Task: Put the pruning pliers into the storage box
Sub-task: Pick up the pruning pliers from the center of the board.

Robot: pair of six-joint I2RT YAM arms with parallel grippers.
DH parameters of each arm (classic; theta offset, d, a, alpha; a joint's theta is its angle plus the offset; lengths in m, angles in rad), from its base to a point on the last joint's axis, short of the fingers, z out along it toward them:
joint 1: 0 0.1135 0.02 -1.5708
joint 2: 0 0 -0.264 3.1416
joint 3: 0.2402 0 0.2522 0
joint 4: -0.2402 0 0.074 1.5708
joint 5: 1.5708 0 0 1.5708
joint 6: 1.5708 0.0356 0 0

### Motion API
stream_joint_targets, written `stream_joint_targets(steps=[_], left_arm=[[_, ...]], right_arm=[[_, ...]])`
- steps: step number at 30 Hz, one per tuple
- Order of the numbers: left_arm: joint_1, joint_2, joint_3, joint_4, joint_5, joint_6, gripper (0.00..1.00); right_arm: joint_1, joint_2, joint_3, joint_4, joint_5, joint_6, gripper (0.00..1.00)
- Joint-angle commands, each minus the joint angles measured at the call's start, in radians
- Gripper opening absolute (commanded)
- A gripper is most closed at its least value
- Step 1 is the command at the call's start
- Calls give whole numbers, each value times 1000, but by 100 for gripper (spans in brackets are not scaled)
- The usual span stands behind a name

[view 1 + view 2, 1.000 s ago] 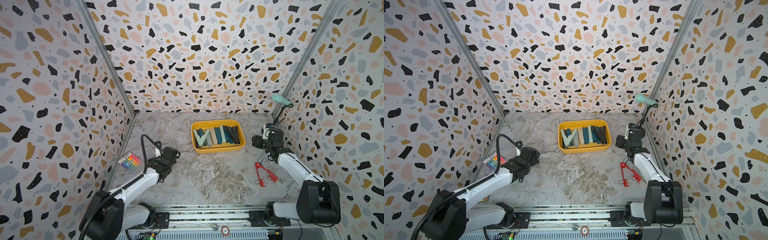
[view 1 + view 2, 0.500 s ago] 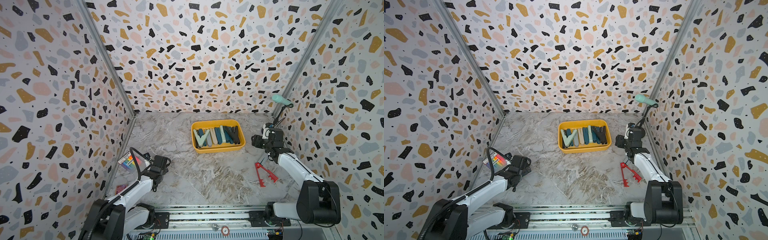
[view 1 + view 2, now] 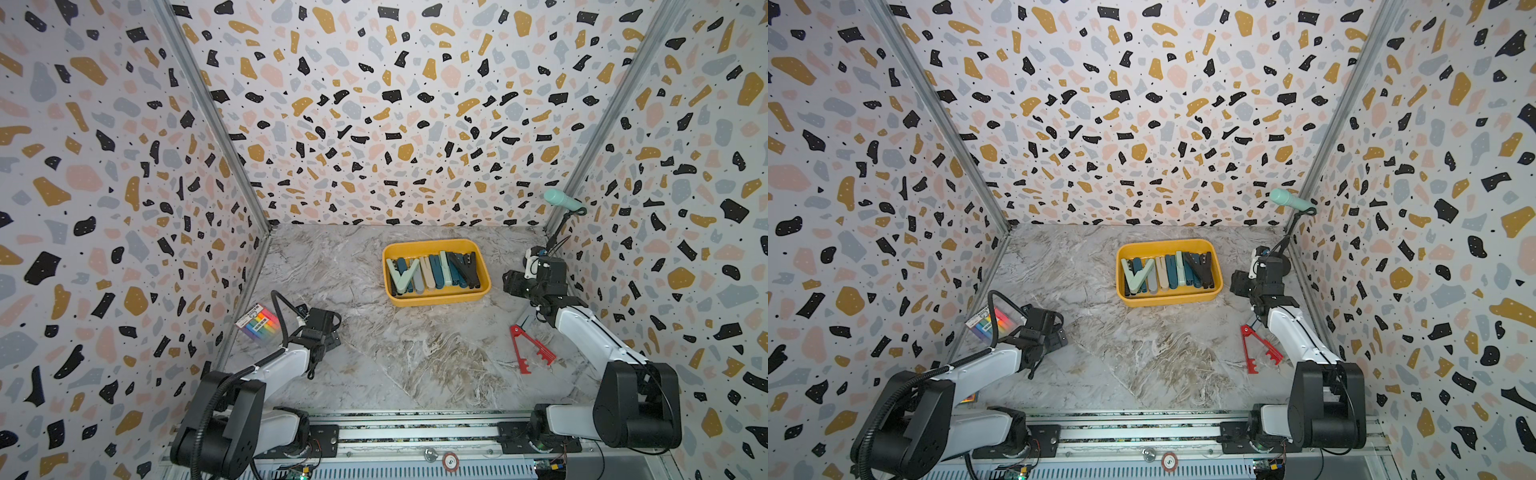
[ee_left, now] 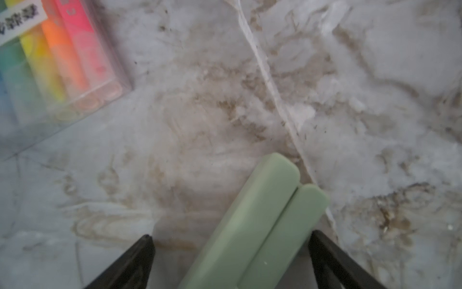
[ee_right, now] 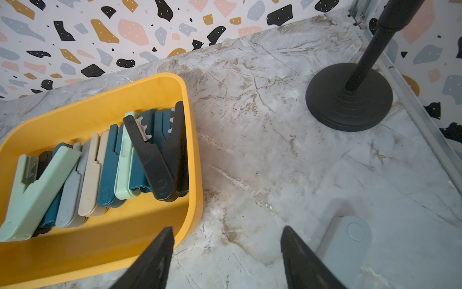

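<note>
The left gripper [image 4: 230,234] is low over the table [image 4: 225,87], fingers spread wide around a mint pair of pruning pliers [image 4: 262,212] without clamping it: one finger is nearly at its edge, the other clear. The pair's arms are folded together; its long axis slants out from between the fingers, rounded ends away from the gripper. Near it lies a rainbow packet [image 4: 57,57] whose white label [image 4: 20,20] bears dark characters too blurred to read. The right gripper [image 5: 227,227] is open and empty, between the yellow storage box [image 5: 192,150], where the other pliers [image 5: 105,170] lie side by side, and a grey pair [image 5: 347,240]. A red pair [image 3: 530,349] lies spread on the table beside the right arm, hinge toward the back wall.
</note>
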Motion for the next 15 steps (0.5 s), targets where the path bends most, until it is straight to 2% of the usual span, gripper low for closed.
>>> stream_joint_targets(steps=[1,9,13,15], left_arm=[[7,56,15,30,134,26,86],[6,76,39,64,228,15,64],[4,68,27,71,249,12,59],[5,65,13,81,257,8,52]], right_arm=[[-5,-38,-2,4,0,2,70],[-8,-40,-9,7,1,0,70],[-9,-40,-6,10,0,0,70],[-9,-42,-5,11,-2,1,70]])
